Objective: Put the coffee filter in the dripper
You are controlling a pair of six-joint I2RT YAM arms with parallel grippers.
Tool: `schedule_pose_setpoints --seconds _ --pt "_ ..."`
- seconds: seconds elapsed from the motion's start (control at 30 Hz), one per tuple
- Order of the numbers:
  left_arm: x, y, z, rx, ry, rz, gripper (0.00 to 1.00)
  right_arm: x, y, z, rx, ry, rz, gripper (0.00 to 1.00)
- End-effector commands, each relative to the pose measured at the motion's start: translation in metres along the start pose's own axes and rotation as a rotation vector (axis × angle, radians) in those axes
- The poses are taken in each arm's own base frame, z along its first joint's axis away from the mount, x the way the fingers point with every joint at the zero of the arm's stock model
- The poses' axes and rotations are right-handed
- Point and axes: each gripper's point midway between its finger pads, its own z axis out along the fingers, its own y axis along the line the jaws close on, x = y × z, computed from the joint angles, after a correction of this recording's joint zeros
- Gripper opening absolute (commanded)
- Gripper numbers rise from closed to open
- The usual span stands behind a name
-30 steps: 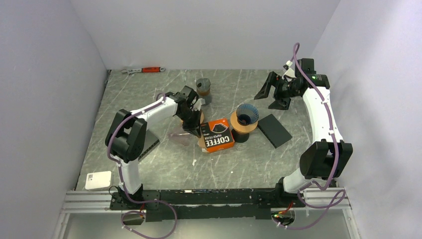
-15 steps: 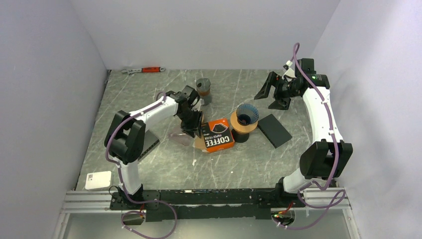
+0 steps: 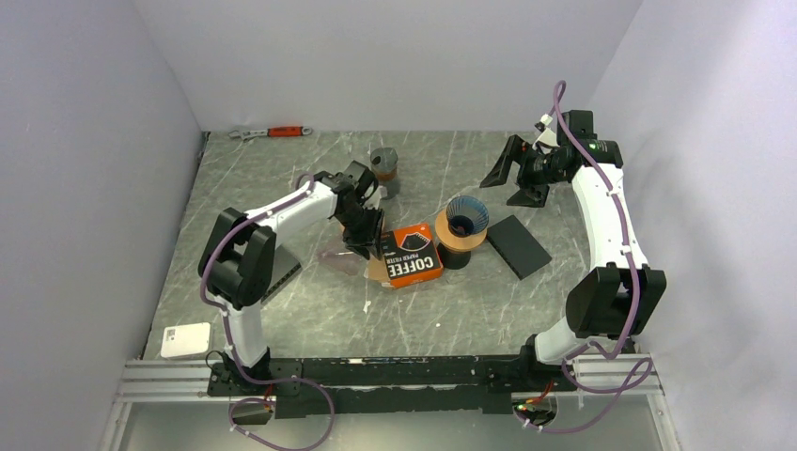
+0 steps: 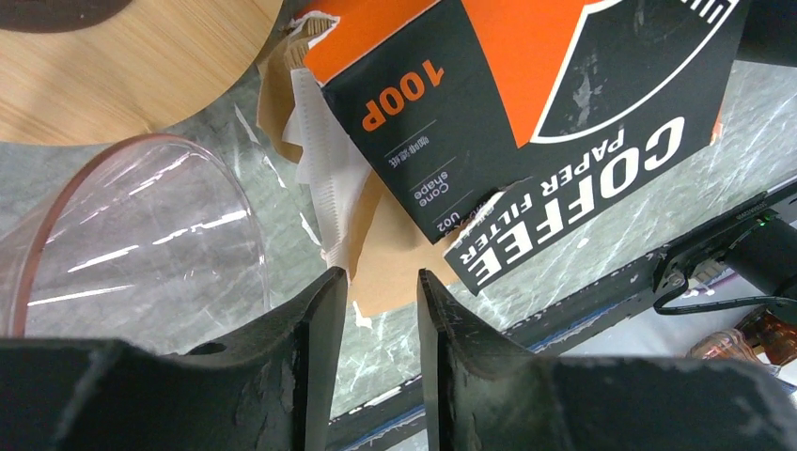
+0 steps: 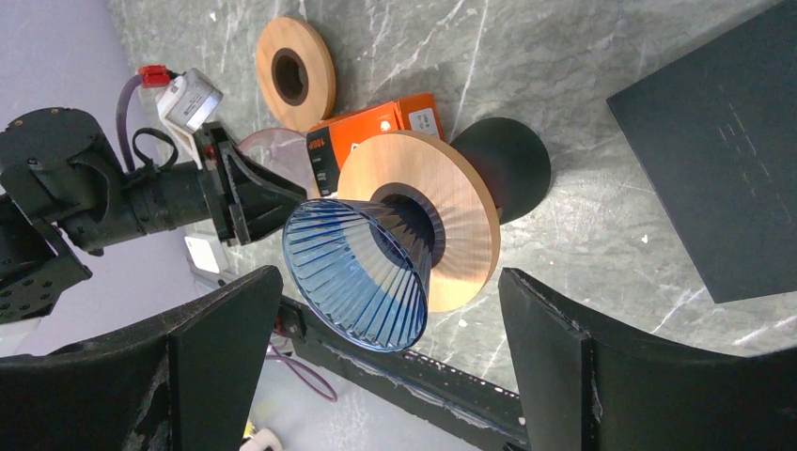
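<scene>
An orange-and-black coffee filter box [image 3: 412, 254] lies on the table with its end torn open. White filter paper [image 4: 324, 178] and brown filter paper [image 4: 395, 272] poke out of that end. My left gripper [image 4: 381, 282] is open by a narrow gap just short of these papers, with nothing between its fingers. The dripper [image 5: 362, 272] is a blue ribbed cone on a wooden collar and black stand; it stands right of the box [image 3: 467, 218]. Farther back right, my right gripper [image 3: 512, 183] stands wide open and empty, facing the dripper.
A clear glass cone [image 4: 141, 235] lies left of the box, next to a wooden ring [image 5: 294, 73]. A black slab [image 3: 518, 245] lies right of the dripper. A grey cup [image 3: 383, 167], a red-handled wrench [image 3: 273, 132] and a small white box [image 3: 185, 339] also sit on the table.
The left jaws, shut a second ago, have parted to a narrow gap at the box's torn end. The right arm has not moved.
</scene>
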Motion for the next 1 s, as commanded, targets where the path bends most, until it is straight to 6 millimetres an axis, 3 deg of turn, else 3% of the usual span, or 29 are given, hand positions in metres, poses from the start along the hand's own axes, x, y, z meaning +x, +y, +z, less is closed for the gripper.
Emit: schedule_pose_setpoints --seconds 0.0,0.17,0.37,0.63,0.97 --pt "-0.015 -0.009 0.000 0.028 -0.036 0.018 0.41 -0.004 0.004 -0.005 -0.011 -0.021 -0.021 0.91" --pt "-0.016 -0.009 0.005 0.030 -0.031 0.017 0.41 -0.005 0.005 -0.006 -0.012 -0.024 -0.021 0.91" --pt "-0.018 -0.011 0.008 0.046 -0.032 0.021 0.33 -0.006 0.005 -0.007 -0.010 -0.028 -0.024 0.91" --pt "-0.023 -0.019 -0.001 0.065 -0.055 0.035 0.00 -0.006 0.005 -0.008 -0.010 -0.028 -0.022 0.91" --pt "-0.007 -0.003 -0.014 -0.023 -0.041 0.021 0.00 -0.009 0.007 -0.007 -0.015 -0.029 -0.026 0.91"
